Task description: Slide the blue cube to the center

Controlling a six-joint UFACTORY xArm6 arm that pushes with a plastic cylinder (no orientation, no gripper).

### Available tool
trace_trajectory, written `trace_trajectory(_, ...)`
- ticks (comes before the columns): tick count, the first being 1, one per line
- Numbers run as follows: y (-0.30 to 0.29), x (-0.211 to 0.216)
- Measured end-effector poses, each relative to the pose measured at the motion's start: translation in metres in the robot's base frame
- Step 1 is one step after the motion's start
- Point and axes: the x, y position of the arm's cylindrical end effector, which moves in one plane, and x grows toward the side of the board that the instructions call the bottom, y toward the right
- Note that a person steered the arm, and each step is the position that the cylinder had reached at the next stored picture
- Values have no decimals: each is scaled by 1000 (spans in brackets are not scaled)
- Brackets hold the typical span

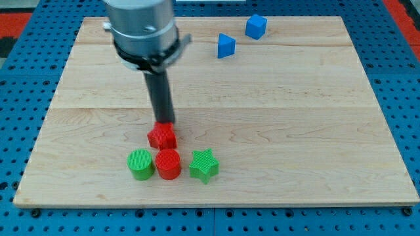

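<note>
The blue cube [256,26] sits near the view's top right on the wooden board [295,118]. A second blue block, wedge-shaped [226,45], lies just left and below it. My tip [163,124] is in the lower left part of the board, touching the top edge of a red star-like block [162,136]. The tip is far from the blue cube, well to its lower left.
Below the red star-like block stand a green cylinder [140,164], a red cylinder [168,164] and a green star [204,165] in a row. The board lies on a blue perforated table [407,98].
</note>
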Motion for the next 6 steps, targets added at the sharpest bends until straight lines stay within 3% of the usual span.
trace_trajectory(1, 19, 13)
trace_trajectory(2, 88, -48)
trace_trajectory(3, 203, -115)
trace_trajectory(5, 225, -238)
trace_trajectory(6, 179, -273)
